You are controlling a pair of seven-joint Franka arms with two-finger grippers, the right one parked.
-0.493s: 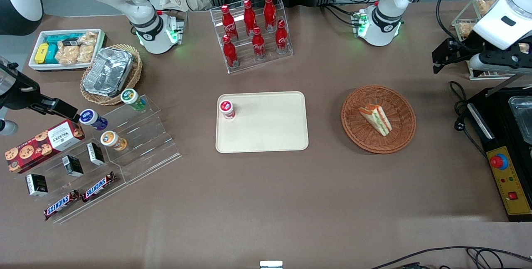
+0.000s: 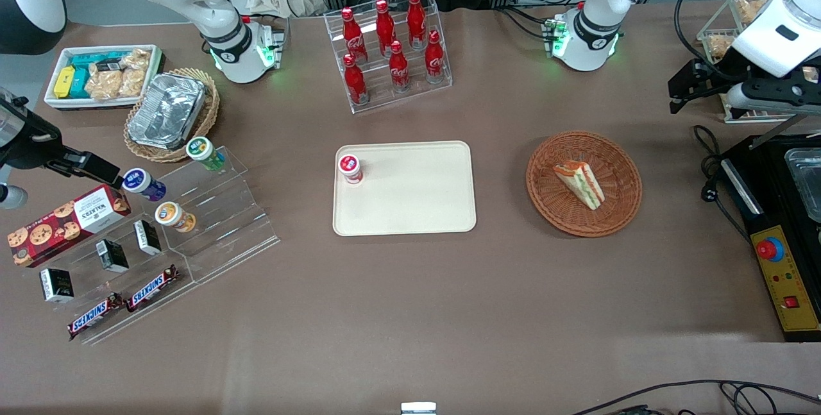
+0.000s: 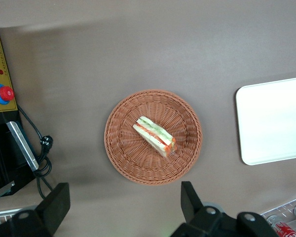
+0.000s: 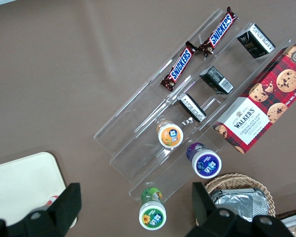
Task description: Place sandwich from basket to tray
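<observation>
Sandwich Waits in Basket

Sandwich (image 2: 579, 184) lying in basket (image 2: 616, 210), right of centre in front view, long axis diagonal. Gripper (image 3: 123, 210) poised high above, fingers spread wide, holding nothing; 1 straight descent likely needed. Tray (image 2: 410, 210) at centre.

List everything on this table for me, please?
sandwich: one, white with red and green filling, in the basket
basket: one, reddish-brown wicker, toward the working arm's end
tray: one, cream, mid-table
small cup: one, red-lidded, on the tray
cola bottles: six, red, in a clear rack
foil container: one, silver, in a tan basket
Snickers bars: two, on the clear stand
cookie box: one, red
gripper: one, black, open, above the basket
</observation>
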